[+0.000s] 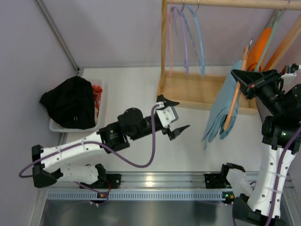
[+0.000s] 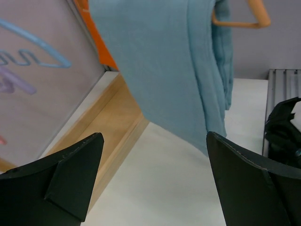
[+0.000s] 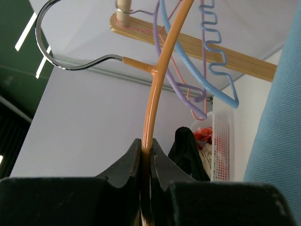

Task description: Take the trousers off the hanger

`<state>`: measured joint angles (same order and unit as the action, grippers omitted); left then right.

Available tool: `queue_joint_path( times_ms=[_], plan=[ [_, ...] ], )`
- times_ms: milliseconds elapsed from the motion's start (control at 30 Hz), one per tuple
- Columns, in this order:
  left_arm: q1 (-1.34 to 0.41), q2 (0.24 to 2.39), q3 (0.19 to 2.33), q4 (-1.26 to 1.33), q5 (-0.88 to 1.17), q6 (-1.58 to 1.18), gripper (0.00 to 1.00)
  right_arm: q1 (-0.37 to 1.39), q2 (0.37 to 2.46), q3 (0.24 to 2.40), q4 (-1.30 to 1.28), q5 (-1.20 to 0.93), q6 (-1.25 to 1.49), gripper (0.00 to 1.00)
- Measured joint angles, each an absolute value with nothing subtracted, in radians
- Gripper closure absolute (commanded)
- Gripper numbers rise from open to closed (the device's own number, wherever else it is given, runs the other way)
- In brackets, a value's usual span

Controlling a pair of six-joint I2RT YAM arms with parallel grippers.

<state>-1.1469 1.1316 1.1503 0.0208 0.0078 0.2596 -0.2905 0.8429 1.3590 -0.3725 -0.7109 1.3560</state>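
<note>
The light blue trousers (image 1: 220, 112) hang draped over the thin orange hanger (image 1: 233, 101), held up at the right of the wooden rack. My right gripper (image 1: 242, 77) is shut on the hanger's rod; in the right wrist view the jaws (image 3: 146, 143) pinch the orange rod (image 3: 157, 84) below its metal hook (image 3: 51, 28), with the trousers (image 3: 277, 141) at the right edge. My left gripper (image 1: 182, 114) is open and empty, left of the trousers and apart from them. In the left wrist view it (image 2: 154, 136) points at the trousers (image 2: 164, 61), with a hanger end (image 2: 256, 16) above.
A wooden rack base (image 1: 197, 89) and top rail (image 1: 235, 4) stand at the back. Pink, purple and blue hangers (image 1: 188, 37) hang from the rail. An orange garment (image 1: 261, 44) hangs at the right. A white basket (image 1: 100, 96) at the left holds a black cloth heap (image 1: 70, 101).
</note>
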Motion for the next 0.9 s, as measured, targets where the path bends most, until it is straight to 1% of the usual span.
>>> queue_joint_path(
  times_ms=[67, 200, 267, 300, 400, 700, 900],
  plan=[
    [-1.243, 1.173, 1.153, 0.064, -0.065, 0.253, 0.04, -0.29, 0.831, 1.359, -0.427, -0.675, 1.352, 1.0],
    [-1.355, 1.258, 1.177, 0.122, -0.187, 0.225, 0.05, -0.291, 0.807, 1.356, -0.506, -0.62, 1.355, 1.0],
    [-1.386, 1.301, 1.194, 0.151, -0.239, 0.211, 0.09, -0.291, 0.792, 1.348, -0.521, -0.607, 1.36, 1.0],
    [-1.397, 1.324, 1.208, 0.164, -0.261, 0.204, 0.13, -0.291, 0.785, 1.348, -0.529, -0.602, 1.365, 1.0],
    [-1.41, 1.386, 1.252, 0.191, -0.306, 0.177, 0.16, -0.291, 0.777, 1.347, -0.529, -0.599, 1.38, 1.0],
    [-1.413, 1.481, 1.31, 0.275, -0.357, 0.076, 0.16, -0.291, 0.745, 1.288, -0.481, -0.605, 1.449, 1.0],
    [-1.413, 1.509, 1.305, 0.38, -0.373, 0.085, 0.18, -0.291, 0.746, 1.276, -0.461, -0.606, 1.489, 1.0]
  ],
)
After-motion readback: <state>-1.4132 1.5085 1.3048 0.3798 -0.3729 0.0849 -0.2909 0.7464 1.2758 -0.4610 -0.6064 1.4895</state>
